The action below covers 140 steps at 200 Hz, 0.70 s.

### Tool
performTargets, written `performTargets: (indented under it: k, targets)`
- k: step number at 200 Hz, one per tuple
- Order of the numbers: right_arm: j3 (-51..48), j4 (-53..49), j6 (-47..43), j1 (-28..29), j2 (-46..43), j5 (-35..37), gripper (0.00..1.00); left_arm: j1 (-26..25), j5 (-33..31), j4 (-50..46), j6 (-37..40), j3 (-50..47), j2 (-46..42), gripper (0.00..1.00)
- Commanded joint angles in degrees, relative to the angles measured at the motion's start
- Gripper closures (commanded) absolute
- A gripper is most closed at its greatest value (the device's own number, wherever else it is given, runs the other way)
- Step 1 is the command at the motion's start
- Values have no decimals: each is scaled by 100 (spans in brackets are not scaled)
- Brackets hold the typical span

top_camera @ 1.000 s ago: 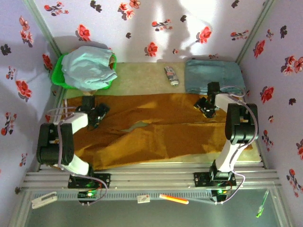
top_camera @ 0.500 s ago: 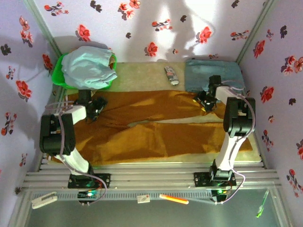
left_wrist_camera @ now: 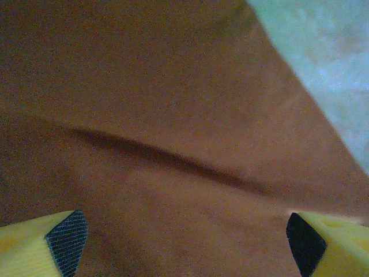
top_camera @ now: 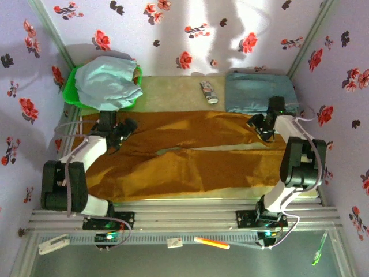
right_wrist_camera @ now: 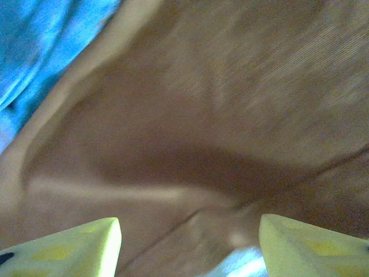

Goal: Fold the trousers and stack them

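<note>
The mustard-brown trousers lie spread flat across the table, waist at the left and legs running right, with a small gap between the legs near the middle. My left gripper hovers low over the waist end. In the left wrist view its yellow fingers stand wide apart, open, over creased trousers cloth. My right gripper sits over the far leg's end, beside the folded blue cloth. Its fingers are part open over the trousers' hem.
A green basket holding pale blue cloth stands at the back left. Folded blue-grey cloth lies at the back right, with a small remote-like object beside it. Flowered walls close in three sides.
My right gripper has moved to the right along the far leg. My left gripper has edged slightly toward the back. The far leg's upper edge has shifted a little.
</note>
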Motion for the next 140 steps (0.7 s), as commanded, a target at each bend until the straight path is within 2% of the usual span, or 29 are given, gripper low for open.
performTargets:
  k: [1,47,83,109,140]
  targets:
    - [-126,303,395,-391,591,-231,36,-25,-154,-17,-17,-296,196,8]
    - [-772,939,1036,-1137,641,-805,34,-27,-154,292,-76,-958,-13,8]
    - [-673,1058,1091,-1825,965,-1096,33,-27,-145,342,56,-1277,-152,8]
    - [-388,1273,1138,-1808,1242,-1664,36,0,-102,320,116,-1163,-52,8]
    - [-513,1216,1008,-1529,442,-1626,36,43,-124,-6,231,-820,-222,8]
